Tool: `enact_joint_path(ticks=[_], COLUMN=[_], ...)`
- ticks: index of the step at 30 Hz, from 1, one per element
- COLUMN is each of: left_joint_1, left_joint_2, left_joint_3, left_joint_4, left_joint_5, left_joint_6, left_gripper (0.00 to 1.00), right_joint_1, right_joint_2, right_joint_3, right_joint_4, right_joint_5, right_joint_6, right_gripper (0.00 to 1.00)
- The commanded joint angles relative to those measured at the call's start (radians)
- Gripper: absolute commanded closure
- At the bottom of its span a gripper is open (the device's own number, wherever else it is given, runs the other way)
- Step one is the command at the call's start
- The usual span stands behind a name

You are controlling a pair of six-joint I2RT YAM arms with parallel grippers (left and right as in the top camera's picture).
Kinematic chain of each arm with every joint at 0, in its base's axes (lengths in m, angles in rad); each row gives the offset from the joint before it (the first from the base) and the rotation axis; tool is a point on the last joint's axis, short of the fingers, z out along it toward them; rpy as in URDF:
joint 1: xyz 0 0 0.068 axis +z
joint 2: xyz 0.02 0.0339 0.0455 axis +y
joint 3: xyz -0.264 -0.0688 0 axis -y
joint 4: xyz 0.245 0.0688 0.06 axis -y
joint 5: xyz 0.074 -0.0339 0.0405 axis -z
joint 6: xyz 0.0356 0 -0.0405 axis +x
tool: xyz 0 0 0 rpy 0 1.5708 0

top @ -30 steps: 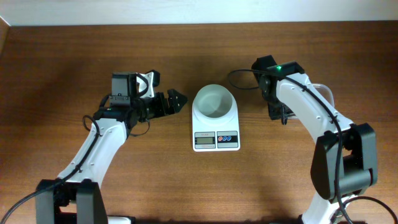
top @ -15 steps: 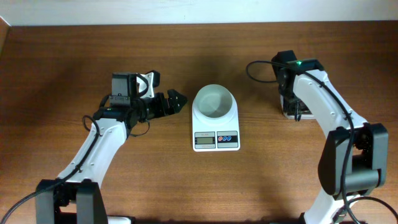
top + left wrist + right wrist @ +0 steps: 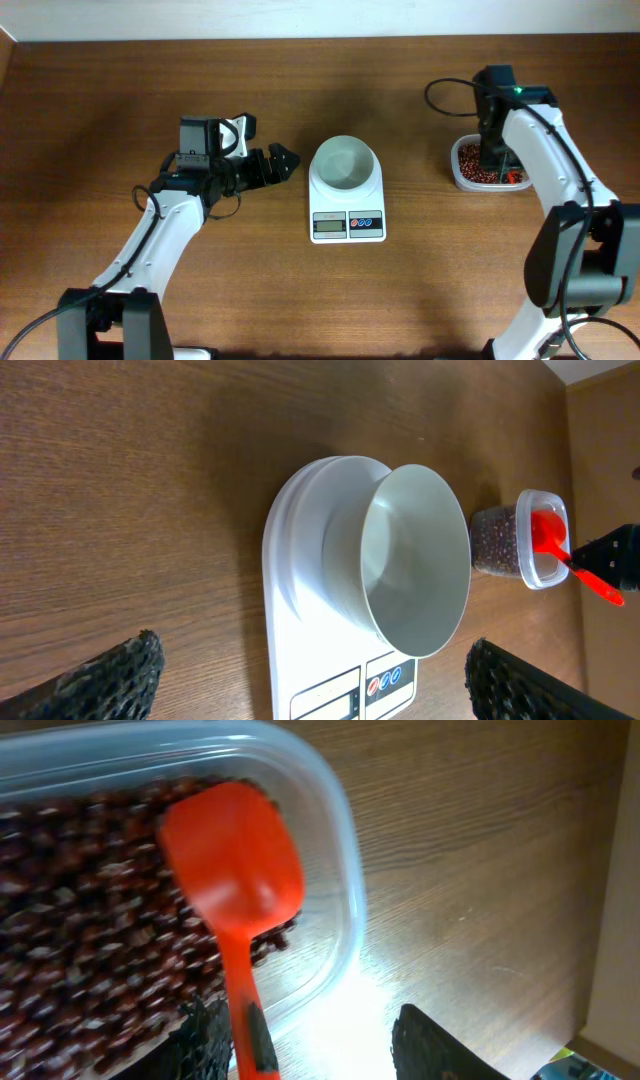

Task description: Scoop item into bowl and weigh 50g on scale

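The right claw is hanging over one end of a clear plastic tub, its jaws standing about half open and clamping nothing. The handle of a red spoon is running down between its fingers. It is lying right beside the finger at the left of the wrist view, while a plain gap of bare wood is showing between the handle and the other finger. Whether that near finger is actually touching the handle I cannot tell. The spoon's scoop end is lying on top of the beans, which are filling the tub as a loose dark red-brown heap, and its handle is sticking out over the tub's rim. The tub is sitting toward the right side of the brown wooden table, well apart from the scale. The scale is standing in the middle of the table with its grey display and three round buttons facing the robot, the reading being too small to make out. The white bowl is resting upright on the scale's platform, its inside showing plain white. To the left of the scale, the left claw is hanging near it with its jaws spread wide, gripping nothing and pointing toward the bowl.
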Motion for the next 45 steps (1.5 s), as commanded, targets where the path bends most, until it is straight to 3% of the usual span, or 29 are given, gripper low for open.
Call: enact_joint_path(ticks=[1,6,8,11,17,20,22,26,30,32,35,39,45], left_joint_1=[0.001,0.001,0.001,0.001,0.001,0.001,0.001,0.001,0.001,0.001,0.001,0.001,0.001], left_joint_2=[-0.013,-0.013,-0.013,-0.013,-0.013,-0.013,-0.013,-0.013,-0.013,-0.013,-0.013,-0.013,-0.013], left_joint_3=[0.010,0.010,0.010,0.010,0.010,0.010,0.010,0.010,0.010,0.010,0.010,0.010,0.010], left_joint_4=[0.000,0.003,0.003,0.016,0.029,0.026,0.026,0.026,0.026,0.026,0.026,0.026,0.026], left_joint_5=[-0.014,-0.014,-0.014,-0.014,-0.058,-0.067,-0.067,-0.067,-0.067,-0.067,-0.067,-0.067,-0.067], left_joint_6=[0.016,0.016,0.016,0.016,0.016,0.016,0.016,0.016,0.016,0.016,0.016,0.016,0.016], left_gripper=[0.01,0.01,0.01,0.01,0.01,0.01,0.01,0.01,0.01,0.01,0.01,0.01,0.01], right_joint_1=[-0.064,-0.140,-0.159,-0.162,-0.156,-0.156,-0.156,-0.155,-0.154,-0.154,-0.154,-0.154,-0.154], right_joint_2=[0.005,0.005,-0.010,-0.085,-0.138,-0.137,-0.137,-0.136,-0.135,-0.135,-0.135,-0.135,-0.135], right_joint_3=[0.024,0.027,0.111,0.245,0.174,0.047,-0.031,-0.122,-0.157,-0.157,-0.157,-0.135,-0.078], right_joint_4=[0.011,0.067,0.001,-0.148,-0.369,-0.331,-0.273,-0.056,-0.007,-0.002,0.004,-0.002,-0.008], right_joint_5=[-0.032,-0.156,-0.343,-0.450,-0.499,-0.494,-0.455,-0.360,-0.359,-0.360,-0.368,-0.367,-0.367], right_joint_6=[-0.009,-0.083,-0.158,-0.202,-0.192,-0.192,-0.192,-0.192,-0.196,-0.196,-0.196,-0.196,-0.196], right_gripper=[0.47,0.47,0.47,0.47,0.50,0.65,0.57,0.57,0.58,0.63,0.81,0.83,0.96])
